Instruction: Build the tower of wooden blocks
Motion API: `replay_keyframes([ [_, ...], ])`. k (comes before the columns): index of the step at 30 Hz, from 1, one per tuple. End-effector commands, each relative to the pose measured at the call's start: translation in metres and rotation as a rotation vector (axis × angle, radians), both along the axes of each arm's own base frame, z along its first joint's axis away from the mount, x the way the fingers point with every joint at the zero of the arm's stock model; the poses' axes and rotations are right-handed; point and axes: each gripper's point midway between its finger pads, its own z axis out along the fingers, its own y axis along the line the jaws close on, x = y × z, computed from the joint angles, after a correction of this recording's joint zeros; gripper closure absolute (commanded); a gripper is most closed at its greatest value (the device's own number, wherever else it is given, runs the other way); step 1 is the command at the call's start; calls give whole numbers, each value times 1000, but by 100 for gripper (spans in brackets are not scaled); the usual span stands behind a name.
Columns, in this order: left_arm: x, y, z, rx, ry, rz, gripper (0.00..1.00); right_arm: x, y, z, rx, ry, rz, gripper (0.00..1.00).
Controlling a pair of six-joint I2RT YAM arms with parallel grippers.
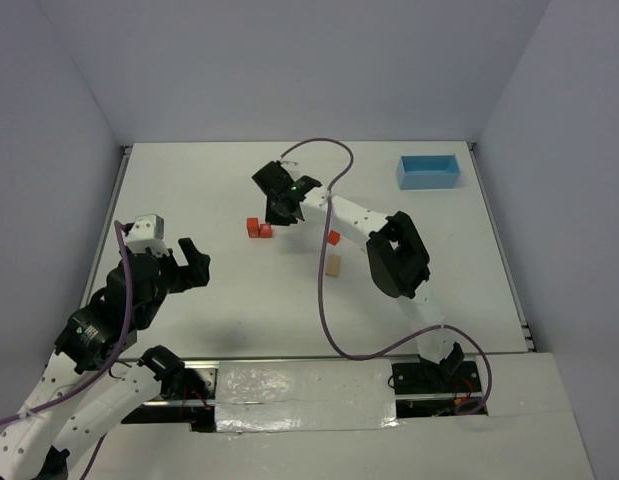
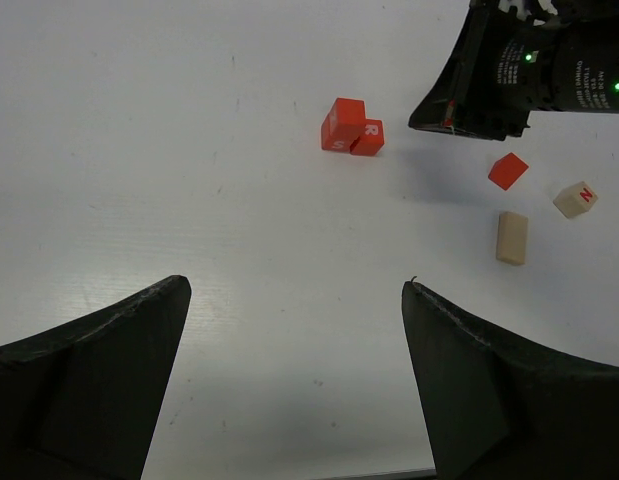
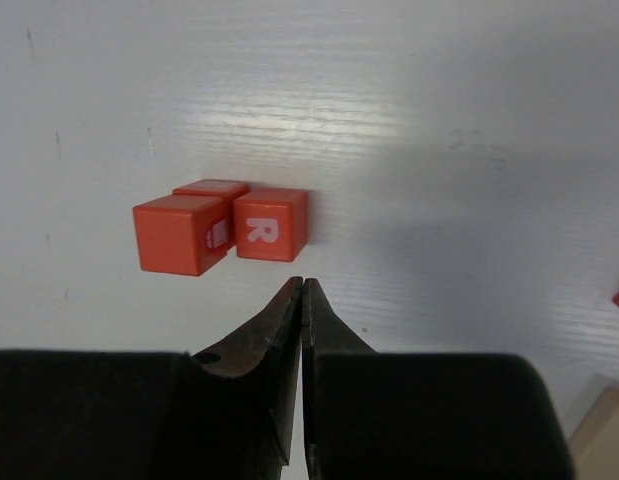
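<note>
A red cube partly hides what may be a third cube (image 3: 211,187).

Dim, uneven light, slightly soft focus.
Glare streaks the table (image 3: 469,80) above the red blocks (image 3: 221,230); a soft grey shadow lies right of them.

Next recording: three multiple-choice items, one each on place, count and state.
1. The light blue rectangular tray sits: A far right; B near left; C centre.
2. Pale tan wooden pieces in the left wrist view: A one; B two; C four.
3. The right gripper is: A shut, empty; B wide open; C gripping the tray.
Answers: 1 A, top view shows it by the far-right edge. 2 B, an oblong block and a lettered cube. 3 A, its jaws meet with nothing between.
</note>
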Motion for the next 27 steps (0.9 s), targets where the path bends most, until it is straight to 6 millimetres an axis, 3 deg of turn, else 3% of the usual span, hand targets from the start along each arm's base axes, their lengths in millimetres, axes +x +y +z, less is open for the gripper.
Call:
replay_keyframes([
  [1, 2, 0, 11, -18, -41, 5, 0, 15, -24, 27, 13, -50, -40, 90],
  [6, 3, -1, 9, -13, -32, 3, 0, 20, -23, -2, -30, 2, 25, 91],
  [14, 4, -2, 8, -9, -28, 2, 0, 26, -6, -19, 6, 12, 87, 91],
  [17, 4, -2, 7, -7, -25, 4, 0, 22, -16, -32, -28, 35, 45, 92],
  [18, 4, -2, 7, -8, -24, 3, 1, 24, -16, -30, -9, 13, 33, 92],
  [19, 4, -2, 7, -6, -25, 2, 0, 25, -16, -7, 29, -27, 13, 87],
  [20, 4, -2, 6, -6, -23, 1, 1, 19, -31, -15, -2, -27, -22, 84],
  [21, 5, -2, 6, -3, -21, 0, 1, 18, -34, -4, 9, -56, -42, 80],
  [22, 5, -3, 6, -4, -22, 0, 0, 17, -40, 26, 47, -101, -72, 71],
  [23, 5, -3, 5, -2, -19, -1, 0, 12, -54, 24, 21, -109, -102, 65],
  [24, 5, -4, 6, -4, -20, -2, 0, 12, -55, 50, 68, -163, -106, 57],
  [27, 6, -4, 5, 0, -16, -6, 0, 9, -61, 62, 56, -173, -84, 59],
])
